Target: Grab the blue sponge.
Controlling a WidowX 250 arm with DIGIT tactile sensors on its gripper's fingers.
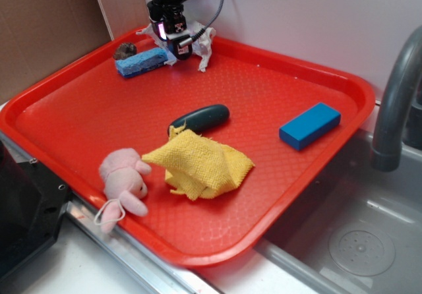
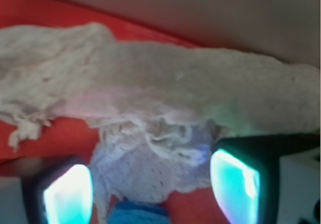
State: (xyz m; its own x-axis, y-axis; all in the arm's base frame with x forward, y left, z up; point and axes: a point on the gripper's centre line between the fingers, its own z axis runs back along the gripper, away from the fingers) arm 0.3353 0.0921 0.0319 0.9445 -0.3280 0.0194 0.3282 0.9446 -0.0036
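Sponge at the tray's far corner

Sponge first: we see the blue sponge lying at the far left corner of the red tray, touching a white cloth. The gripper hangs just beside it, over the cloth, jaws apart and holding nothing. 1 smooth blue block sits well apart.

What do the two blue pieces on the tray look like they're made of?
Blue sponge, by the gripper: looks like porous foam, rough and whitish-speckled. Blue block, near the tray's right edge: smooth, uniform, sharp-edged; probably hard plastic or painted wood.
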